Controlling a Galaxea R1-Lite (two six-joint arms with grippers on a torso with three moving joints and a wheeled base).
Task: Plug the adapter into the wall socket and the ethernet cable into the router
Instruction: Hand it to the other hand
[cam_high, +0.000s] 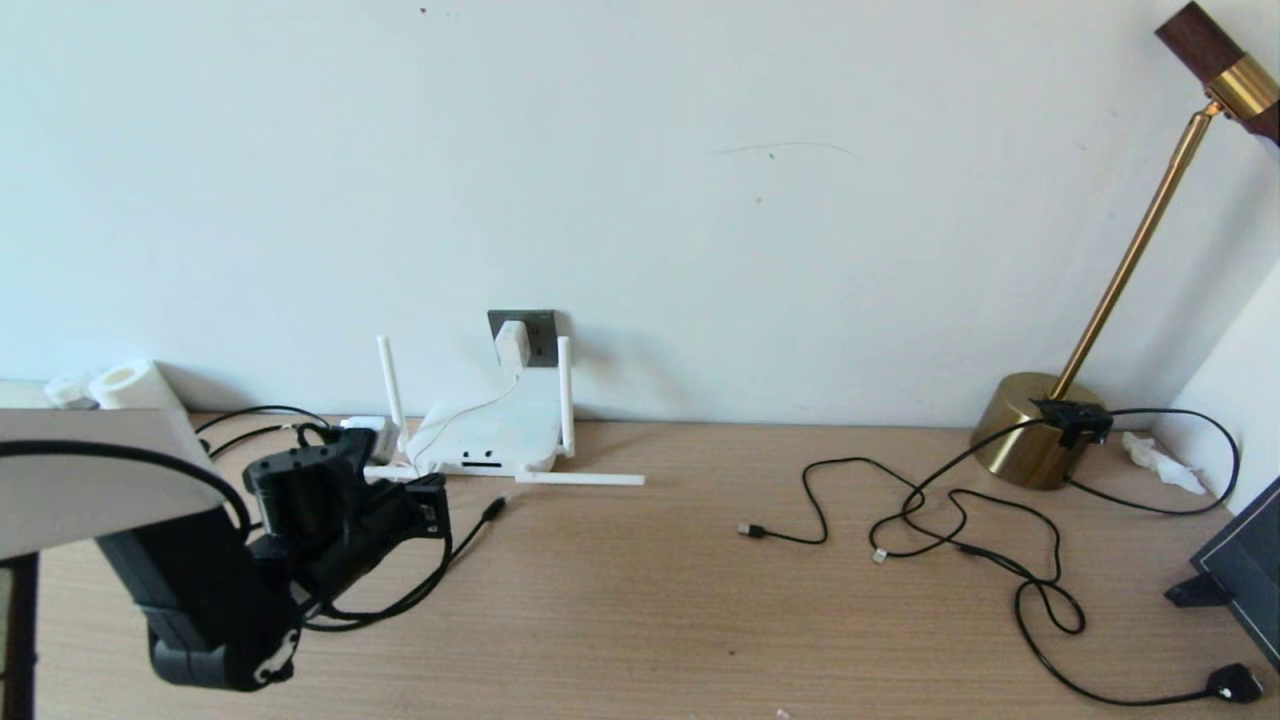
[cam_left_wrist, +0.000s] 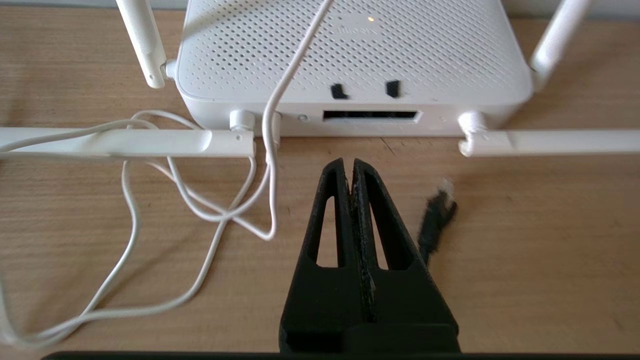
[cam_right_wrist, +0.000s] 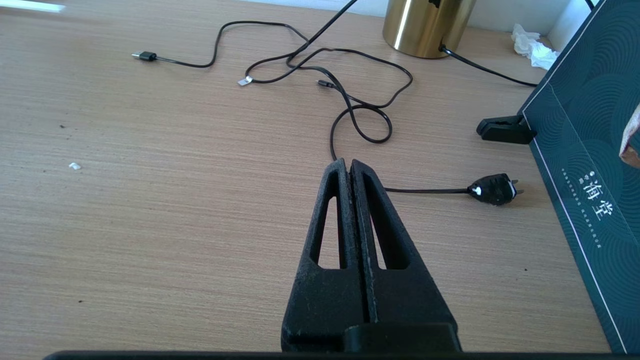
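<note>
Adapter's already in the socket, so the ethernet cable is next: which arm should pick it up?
Left. The left gripper, shut, sits beside the cable's connector facing the router. The right gripper is over by the lamp cords.

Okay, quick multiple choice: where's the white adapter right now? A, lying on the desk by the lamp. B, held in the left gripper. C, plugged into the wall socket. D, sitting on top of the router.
C: the adapter sits in the wall socket above the router, its white cord trailing down, while the left gripper is shut and holds nothing.
</note>
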